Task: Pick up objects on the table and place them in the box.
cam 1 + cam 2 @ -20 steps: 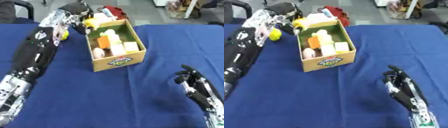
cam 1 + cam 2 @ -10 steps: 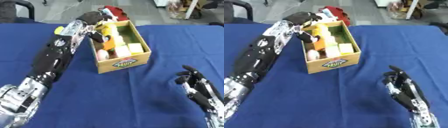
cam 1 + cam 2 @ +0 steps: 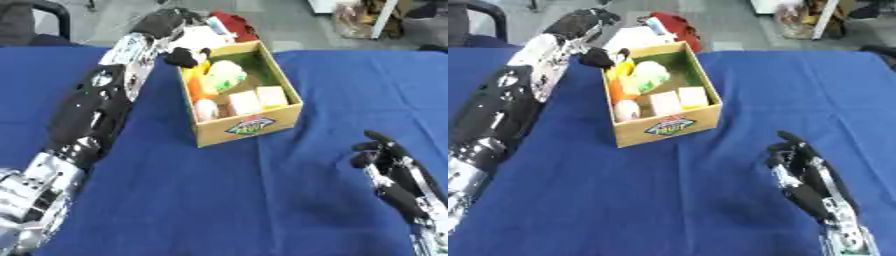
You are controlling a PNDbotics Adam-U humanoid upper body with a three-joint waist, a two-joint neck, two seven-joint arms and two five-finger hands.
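the box (image 3: 249, 126) stands on the blue table (image 3: 219, 200), a little left of the middle and turned askew, its labelled short side toward the robot. inside it lie several things packed close: a pale round thing (image 3: 226, 76) toward the far end, an orange piece (image 3: 202, 89) along the left wall, two pale blocks (image 3: 256, 99) side by side near the front, and a small light rounded thing (image 3: 205, 109) in the front left corner.

the left arm stretches along the left side of the table up to the box's far left corner. the left hand (image 3: 168, 26) is just beyond and above that corner, its dark fingers mostly open; a fingertip (image 3: 184, 57) hangs over the box's far left rim, right by a yellow thing (image 3: 201, 67) at that end. whether the hand actually grips the yellow thing cannot be told. a white flat thing (image 3: 203, 37) and a red thing (image 3: 234, 24) lie just behind the box's far end, beside the hand.

the right hand (image 3: 802, 172) rests well apart from the box, near the lower right corner, fingers pointing up, relaxed and apart, holding nothing.
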